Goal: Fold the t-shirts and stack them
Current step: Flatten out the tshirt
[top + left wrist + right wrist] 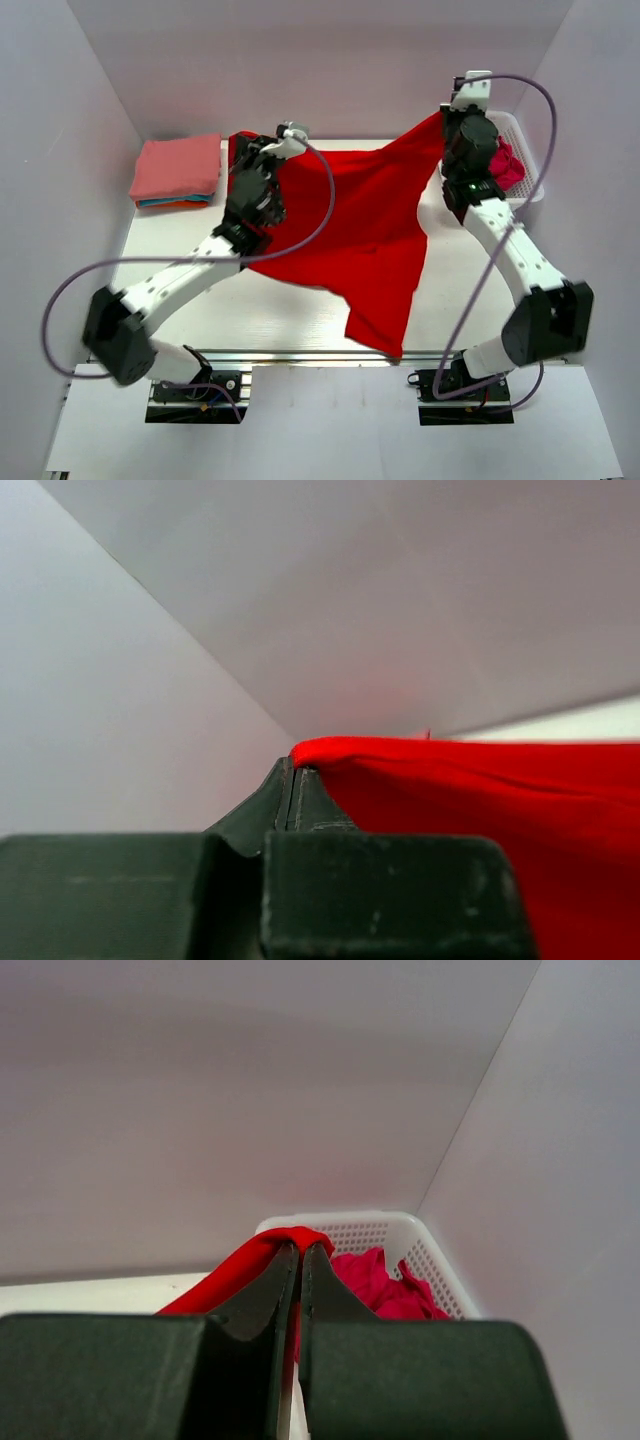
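I have the red t-shirt (360,230) strung between both arms above the table (170,240). The left gripper (243,150) is clamped on one upper corner at the far left of the cloth. In the left wrist view its fingers (293,780) are pinched tight, with the red t-shirt (480,810) folded over their tips. The right gripper (446,118) pinches the opposite corner, high up at the far right. From the right wrist I see the fingers (301,1255) pressed together on a narrow band of the red t-shirt (240,1270).

The cloth sags from those two corners, spreads across the middle of the table, and narrows to a flap that reaches the near edge between the two arm bases.

Around it: a folded stack (178,170) sits at the far left corner, salmon-pink on top with teal and orange edges showing below. It is just beside the left gripper but apart from the red cloth. The white lattice basket (530,150) stands at the far right against the wall, and a crimson-pink shirt (508,165) is bunched inside it. The right wrist sees the basket (400,1230) directly behind the fingertips, with the crimson-pink shirt (375,1280) in it.

In the way: the left arm's cable (325,200) loops across the top of the red cloth, and the right arm's wrist stands between the shirt and the basket.
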Motion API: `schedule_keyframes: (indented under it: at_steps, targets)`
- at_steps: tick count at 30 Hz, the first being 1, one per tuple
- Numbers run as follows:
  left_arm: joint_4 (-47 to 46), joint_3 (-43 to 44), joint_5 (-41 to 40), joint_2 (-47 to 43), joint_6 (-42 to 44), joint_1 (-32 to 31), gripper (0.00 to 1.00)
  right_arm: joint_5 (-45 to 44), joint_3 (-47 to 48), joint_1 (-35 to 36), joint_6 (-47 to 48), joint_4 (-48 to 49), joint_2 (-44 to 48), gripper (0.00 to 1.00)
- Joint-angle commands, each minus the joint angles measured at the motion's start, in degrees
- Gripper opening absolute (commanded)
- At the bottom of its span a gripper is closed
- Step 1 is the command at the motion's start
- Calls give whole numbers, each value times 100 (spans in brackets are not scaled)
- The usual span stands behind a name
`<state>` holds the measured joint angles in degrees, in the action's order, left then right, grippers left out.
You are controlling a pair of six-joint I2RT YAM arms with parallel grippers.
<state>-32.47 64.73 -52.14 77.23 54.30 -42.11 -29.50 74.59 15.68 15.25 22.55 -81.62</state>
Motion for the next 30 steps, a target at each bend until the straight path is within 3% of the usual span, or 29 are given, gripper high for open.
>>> schedule_keyframes:
  at_steps: [1,6,10,18,30]
  targets:
    - [-75,320,-112,781,-542,492,0,-363,573,-30,128,628,-362,0]
    - [-76,1120,-113,1311,-955,1072,0,-584,1110,-30,268,646,-811,0]
    - [398,1437,167,1111,-1701,1187,0,-470,1251,-30,286,611,-504,0]
    - [1400,1499,775,-268,-2502,1249,0,373,1743,-13,119,-39,436,0]
    - [2543,1683,1742,-2150,-2960,1196,0,1095,2648,-13,58,-804,1597,0]
